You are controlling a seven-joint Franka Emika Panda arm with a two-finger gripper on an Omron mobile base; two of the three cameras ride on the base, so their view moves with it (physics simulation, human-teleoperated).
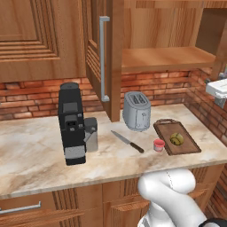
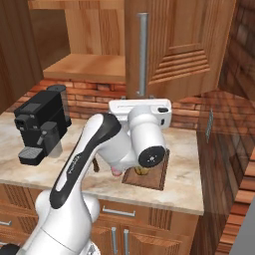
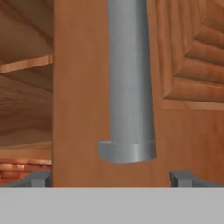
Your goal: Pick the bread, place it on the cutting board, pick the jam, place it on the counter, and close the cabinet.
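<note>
The open hand (image 3: pixel 112 178) is aimed at the handle (image 3: pixel 129 87) foot, 12 o'clock; the door (image 3: pixel 87 109) may be shoved crooked.

The arm (image 2: pixel 89 164) is built of glossy white, rounded shell segments, thick and tubular, joined by white joints. A long black inlay runs along one side of the upper link, carrying small pale lettering too fine to read. One link ends in a round white cap with a black disc at its centre. The hand (image 2: pixel 140 108) is a flat white block with a small dark slot on its face. The two fingertips (image 3: pixel 181 178) are small, dark grey and squared.
</note>
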